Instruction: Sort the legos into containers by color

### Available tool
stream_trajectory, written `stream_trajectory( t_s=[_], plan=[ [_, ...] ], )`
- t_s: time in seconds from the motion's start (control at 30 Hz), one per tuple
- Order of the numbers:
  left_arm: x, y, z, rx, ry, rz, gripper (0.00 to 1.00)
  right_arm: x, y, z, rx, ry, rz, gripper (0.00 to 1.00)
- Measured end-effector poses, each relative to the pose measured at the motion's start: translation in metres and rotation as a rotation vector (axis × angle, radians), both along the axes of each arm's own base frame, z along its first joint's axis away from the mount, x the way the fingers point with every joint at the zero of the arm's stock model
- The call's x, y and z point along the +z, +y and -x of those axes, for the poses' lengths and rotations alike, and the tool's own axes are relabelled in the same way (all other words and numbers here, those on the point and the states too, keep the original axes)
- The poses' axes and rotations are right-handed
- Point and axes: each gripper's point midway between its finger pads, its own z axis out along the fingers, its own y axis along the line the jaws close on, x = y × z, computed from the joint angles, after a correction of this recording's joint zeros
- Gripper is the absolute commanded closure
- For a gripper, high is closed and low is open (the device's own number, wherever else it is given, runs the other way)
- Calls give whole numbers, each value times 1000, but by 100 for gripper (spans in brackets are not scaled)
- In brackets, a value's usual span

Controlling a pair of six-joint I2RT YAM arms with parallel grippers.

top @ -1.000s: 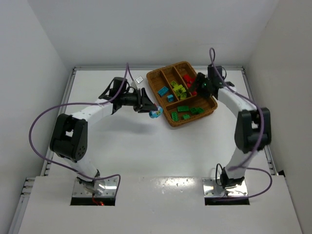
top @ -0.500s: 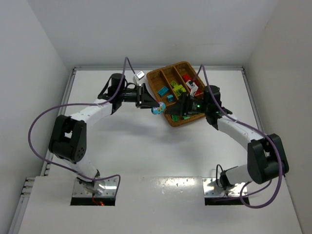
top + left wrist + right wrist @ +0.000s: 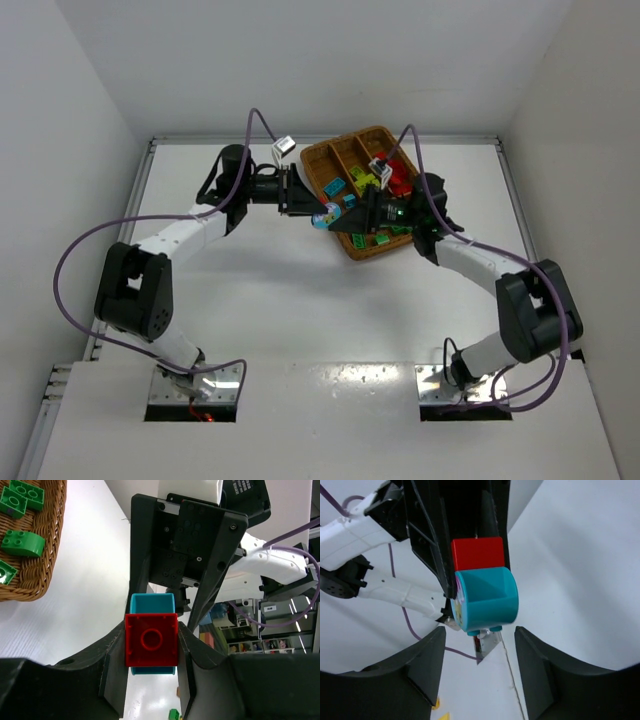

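Legos mostly lie in the wicker tray [image 3: 47, 540]: green bricks [image 3: 22, 495] show in one compartment from the left wrist, and the overhead view shows red, yellow-green and cyan ones in the others. One clump [image 3: 322, 217] is outside it, in the air just off the tray's near-left edge over the white table [image 3: 280, 300]. It is a red brick [image 3: 151, 639] stuck to a cyan piece [image 3: 487, 600].

The left gripper [image 3: 151, 647] is clamped on that clump, its two fingers pressed against the red brick's sides. The right gripper [image 3: 479, 640] faces it with its jaws spread wide. Its fingers [image 3: 425, 660] stand either side of the cyan piece with a gap on each side, touching nothing.

The left arm reaches up and then runs level toward the tray. The right arm curls round from its base and lies across the tray's near end, hiding some of the green bricks there. A colored patch on the cyan piece's side is too small to read.
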Motion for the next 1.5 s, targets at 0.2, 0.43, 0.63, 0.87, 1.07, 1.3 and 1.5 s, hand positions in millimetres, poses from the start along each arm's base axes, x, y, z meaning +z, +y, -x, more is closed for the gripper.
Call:
stream_trajectory(
  t_s=[0.2,0.43,0.63,0.87,1.07,1.3,1.5],
  plan=[
    [0,0,1,-5,-3,-1,100,6,6,0,17,10,-35,52],
    [4,1,5,-11,-32,-2,100,9,6,1,18,23,-44,64],
    [4,2,7,-13,-44,-10,100,9,7,2,28,45,-52,64],
    [0,3,7,-11,-50,-22,100,6,10,2,37,82,-59,55],
    [-2,5,6,-10,-53,-27,100,7,13,3,48,86,-68,57],
    [2,5,9,-17,-72,-22,100,8,14,3,55,96,-79,71],
    [3,6,10,-20,-76,-21,100,10,14,4,67,95,-88,85]
  ],
)
